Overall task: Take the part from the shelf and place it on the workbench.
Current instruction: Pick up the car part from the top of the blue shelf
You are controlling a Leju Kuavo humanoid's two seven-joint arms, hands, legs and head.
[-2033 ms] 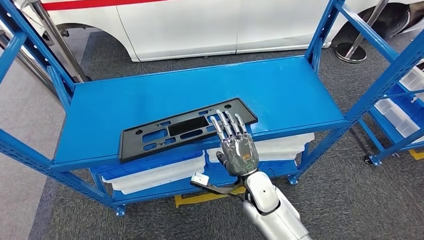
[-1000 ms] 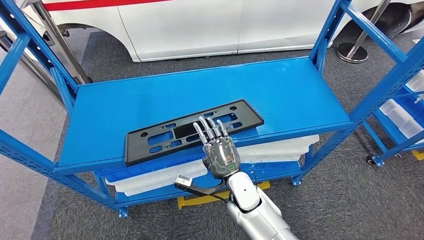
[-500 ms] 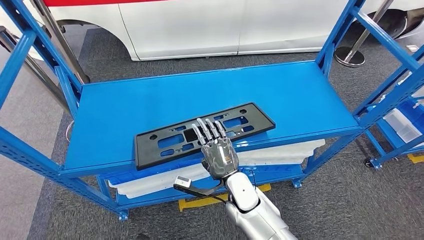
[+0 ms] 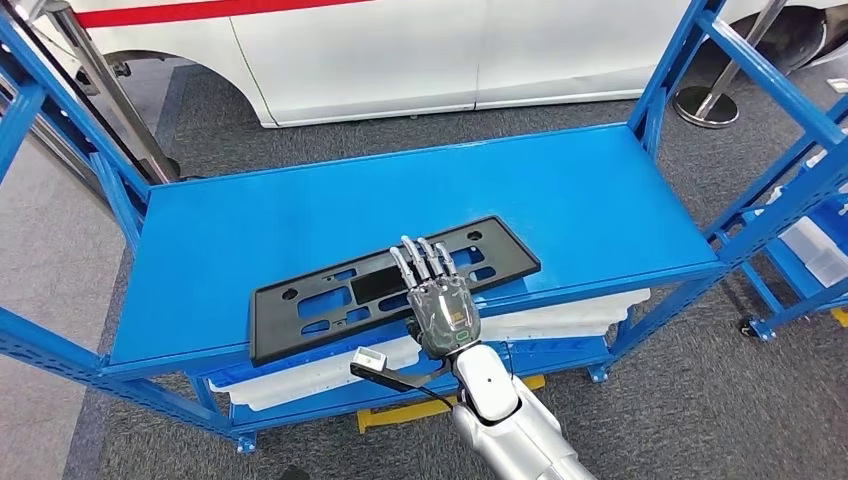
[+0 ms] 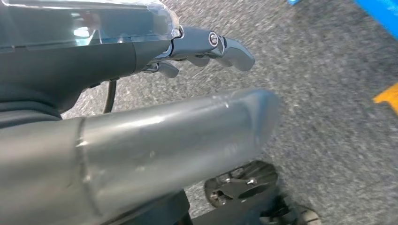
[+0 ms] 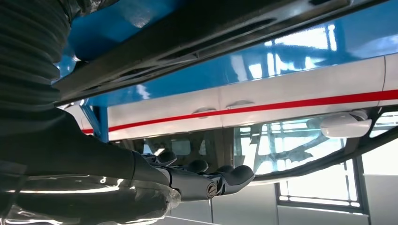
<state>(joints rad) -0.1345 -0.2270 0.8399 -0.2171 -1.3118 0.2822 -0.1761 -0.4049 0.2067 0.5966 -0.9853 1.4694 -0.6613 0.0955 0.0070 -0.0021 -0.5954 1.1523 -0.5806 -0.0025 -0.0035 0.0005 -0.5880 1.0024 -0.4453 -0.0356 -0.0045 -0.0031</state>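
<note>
The right hand [image 4: 441, 305] reaches over the front edge of the blue metal shelf [image 4: 300, 215], palm down, fingers straight and slightly spread, their tips raised above the flat black plastic plate-frame part [image 4: 320, 300]; it grips nothing. That part lies slanted along the shelf's front edge. White plastic bins [image 4: 560, 312] sit on the level below. The left hand [image 5: 206, 47] hangs over grey carpet [image 5: 328, 117], fingers loosely curled and empty. Beyond stands a white car with a red stripe [image 4: 400, 50]. No writing is readable.

A white car [image 4: 400, 50] with a red stripe is standing behind on grey carpet [image 4: 700, 380]. White bins [image 4: 330, 370] are sitting on the lower level.
</note>
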